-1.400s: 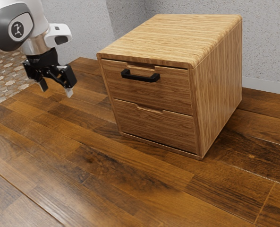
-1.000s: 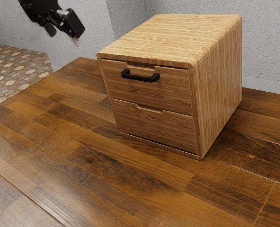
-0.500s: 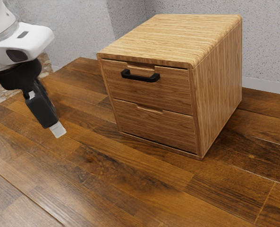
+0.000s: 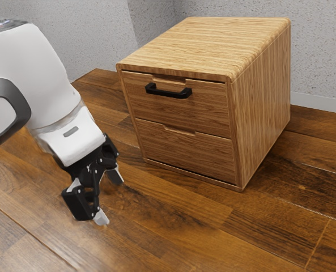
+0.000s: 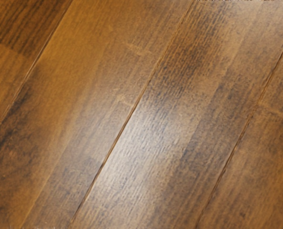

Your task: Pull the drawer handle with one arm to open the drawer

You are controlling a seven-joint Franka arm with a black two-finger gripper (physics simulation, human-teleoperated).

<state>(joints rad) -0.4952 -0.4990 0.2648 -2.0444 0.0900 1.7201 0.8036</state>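
Note:
A light wooden cabinet (image 4: 213, 51) stands on the dark plank floor, with two drawers in its front. The upper drawer (image 4: 184, 110) carries a black bar handle (image 4: 168, 90) and sits flush with the cabinet front. The lower drawer (image 4: 184, 150) has just a shallow notch at its top edge. My gripper (image 4: 109, 198) hangs low over the floor, well below the handle and toward the exterior view's left of it. Its fingers are spread, open, with nothing between them. In the wrist view, floor planks (image 5: 141, 114) lie close under the hand.
The white arm (image 4: 37, 107) takes up the exterior view's left side. A grey speckled wall (image 4: 320, 45) runs behind the cabinet. Bare wooden floor (image 4: 213, 226) stretches in front of the cabinet.
My arm has swung widely: up near the wall a second ago, then down at the exterior view's left, now lower and closer to the cabinet's front. The drawers have not moved.

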